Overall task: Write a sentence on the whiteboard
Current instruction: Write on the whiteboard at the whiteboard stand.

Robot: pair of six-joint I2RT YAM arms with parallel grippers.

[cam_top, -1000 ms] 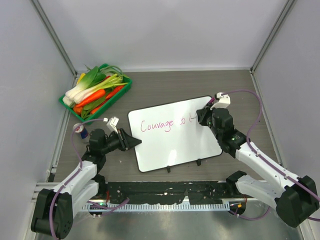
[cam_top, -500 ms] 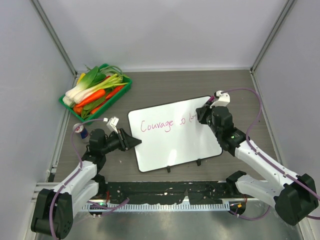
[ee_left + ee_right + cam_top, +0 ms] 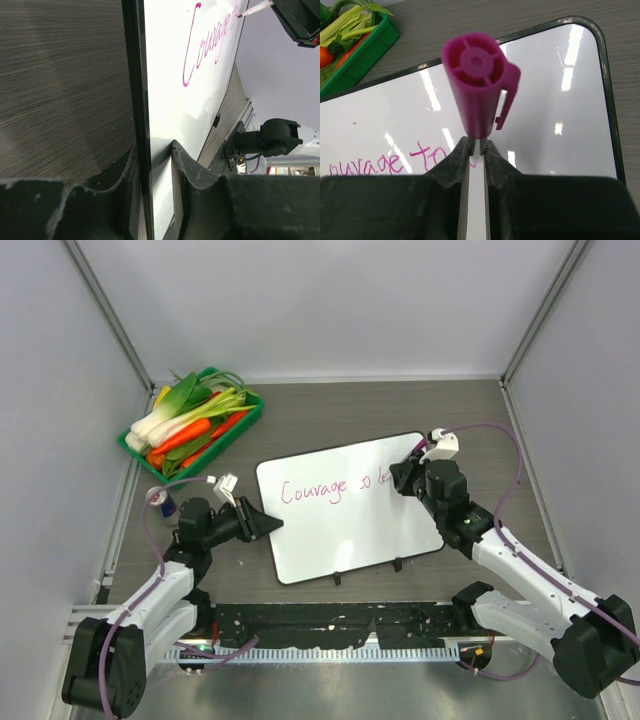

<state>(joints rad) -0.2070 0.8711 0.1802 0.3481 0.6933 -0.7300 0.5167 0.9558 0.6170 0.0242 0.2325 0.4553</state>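
The whiteboard (image 3: 350, 535) is propped at a tilt mid-table, its two black clips on the near edge. The sentence (image 3: 318, 490), in pink cursive, reads "Courage to" plus a started letter. My left gripper (image 3: 268, 524) is shut on the board's left edge; in the left wrist view its jaws (image 3: 152, 155) pinch the black frame (image 3: 134, 75) and the writing (image 3: 207, 45) runs away from me. My right gripper (image 3: 400, 478) is shut on a magenta marker (image 3: 477, 85), tip down on the board (image 3: 550, 100) just right of "to" (image 3: 427, 152). Its fingertips (image 3: 476, 147) grip the white barrel.
A green tray (image 3: 252, 410) of leeks and carrots stands at the back left and shows in the right wrist view (image 3: 367, 52). A small can (image 3: 167, 504) stands by the left arm. Grey walls close in the table on three sides.
My right gripper has shifted slightly toward the near side with the marker, adding a stroke after "to". The left gripper and the board have not moved.
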